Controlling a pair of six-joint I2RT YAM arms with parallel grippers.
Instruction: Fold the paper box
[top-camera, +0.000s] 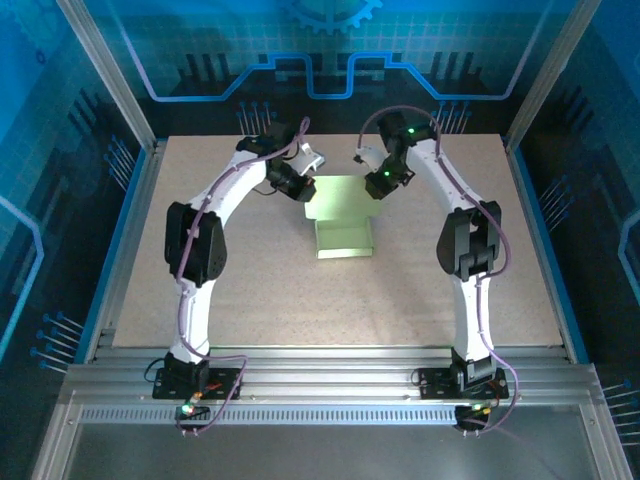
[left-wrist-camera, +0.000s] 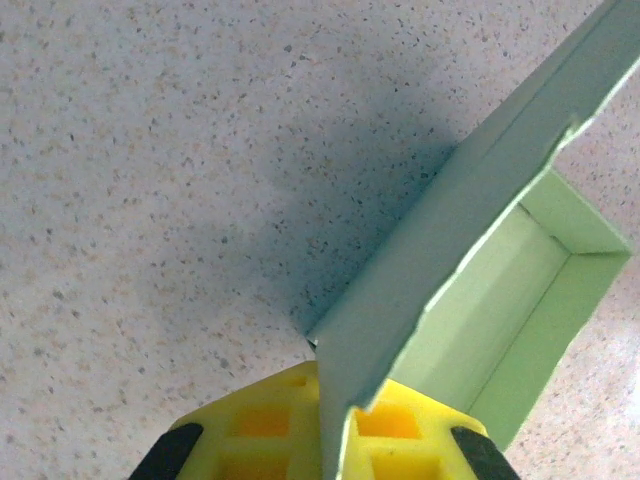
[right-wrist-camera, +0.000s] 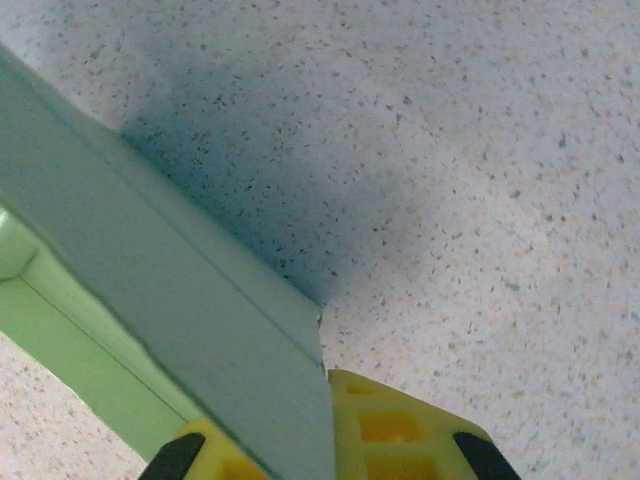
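Observation:
The paper box (top-camera: 343, 218) is pale light-green card, partly folded, with a raised lid panel at its far side and an open tray toward the near side. My left gripper (top-camera: 300, 188) is shut on the lid's far-left corner; in the left wrist view the card (left-wrist-camera: 420, 260) runs between my yellow fingers (left-wrist-camera: 255, 425). My right gripper (top-camera: 381, 183) is shut on the lid's far-right corner, where the card panel (right-wrist-camera: 180, 300) passes between its yellow fingers (right-wrist-camera: 400, 430). The tray's inner walls (left-wrist-camera: 540, 300) show pale green under the lid.
The speckled beige tabletop (top-camera: 300, 300) surrounds the box. Blue enclosure walls and metal frame posts (top-camera: 110, 80) stand at the left, right and back. An aluminium rail (top-camera: 330, 385) holding both arm bases runs along the near edge.

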